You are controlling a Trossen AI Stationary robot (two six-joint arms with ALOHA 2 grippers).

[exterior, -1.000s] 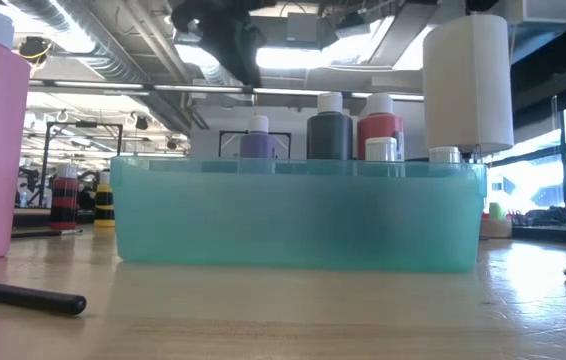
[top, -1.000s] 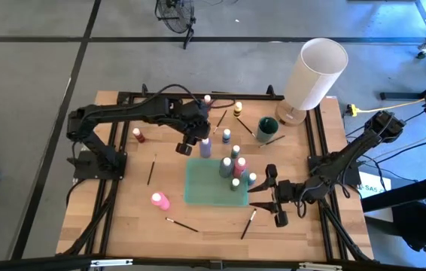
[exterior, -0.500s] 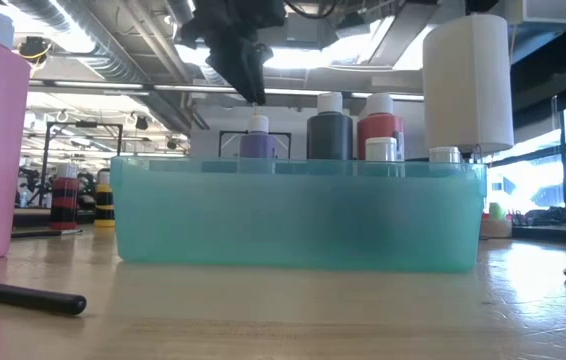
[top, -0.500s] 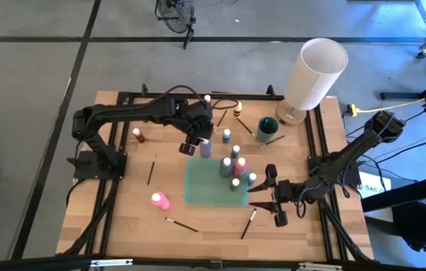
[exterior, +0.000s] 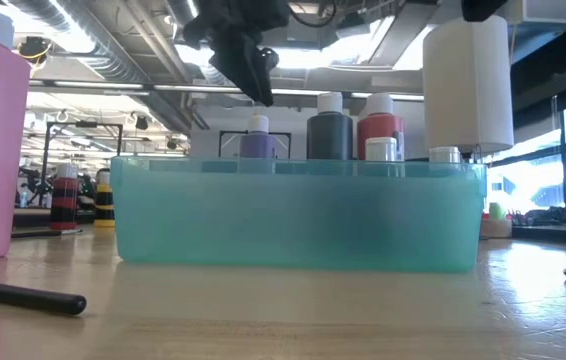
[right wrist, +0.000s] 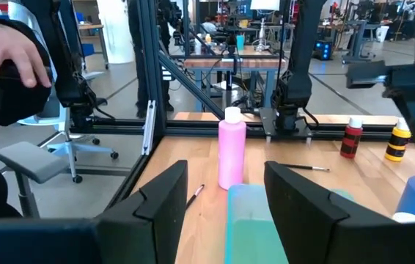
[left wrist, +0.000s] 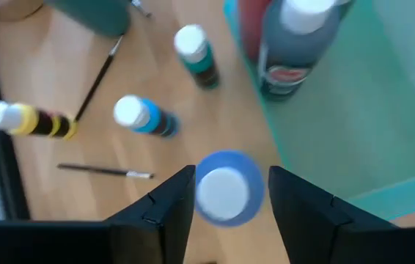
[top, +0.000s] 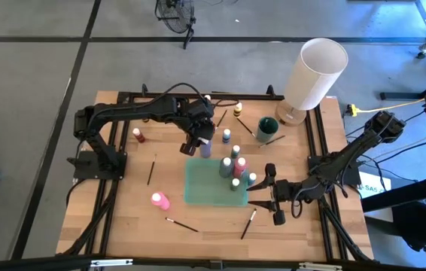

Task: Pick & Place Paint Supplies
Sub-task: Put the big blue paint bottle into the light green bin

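The left pincer (left wrist: pixel 226 192) hangs open over the purple bottle (left wrist: pixel 226 189) beside the teal tray (top: pixel 202 184). Several bottles stand in the tray; the pink bottle (top: pixel 159 200) and brushes (scattered on the worktop) remain. The right pincer (top: pixel 262 197) waits nearby, parted, empty.

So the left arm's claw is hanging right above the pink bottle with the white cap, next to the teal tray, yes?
Not the pink one. The left gripper hangs above the purple bottle with a white cap, beside the translucent teal plastic tray; the left wrist view shows this. The pink bottle stands alone, on the tray's other side.
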